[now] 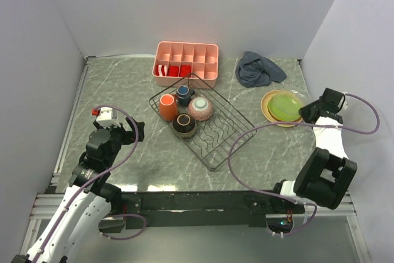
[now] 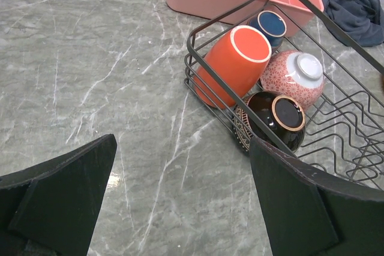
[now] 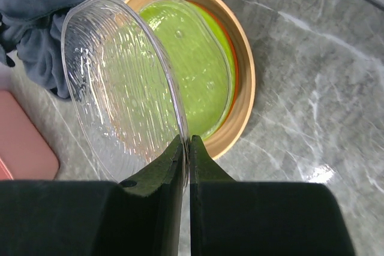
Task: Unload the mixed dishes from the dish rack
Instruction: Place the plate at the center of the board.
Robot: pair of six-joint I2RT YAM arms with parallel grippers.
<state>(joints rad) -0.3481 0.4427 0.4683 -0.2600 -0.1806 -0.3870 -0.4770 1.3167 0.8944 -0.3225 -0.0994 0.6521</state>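
At the left, the left gripper (image 2: 183,205) hangs over bare table (image 1: 111,84) with its jaws spread wide and nothing between them. It faces the near-left corner of the dish rack (image 1: 225,143), probably readied for a reach into it. The rack sits diagonally in the middle of the table, and four dishes are crowded into its left end. The orange mug (image 2: 231,67) stands upside down against the wire wall. The small dark-blue cup (image 2: 269,25) is behind it, the pinkish speckled bowl (image 2: 294,76) is tipped over to its right, and the dark-brown bowl (image 2: 273,118) is nearest the arm. The wavy slots to the right are bare of plates. Behind the rack stands the pink tray (image 1: 186,47), and a grey-blue cloth (image 1: 258,69) lies to its right. At the far right, the right gripper (image 3: 186,145) is clamped on the rim of a clear ribbed plate (image 3: 120,82). It holds the plate tilted just above the stack of lime green plate (image 3: 201,58), orange-red plate (image 3: 233,70) and tan plate (image 3: 245,82). The edge pinch likely lets the clear plate lower flat onto that stack.
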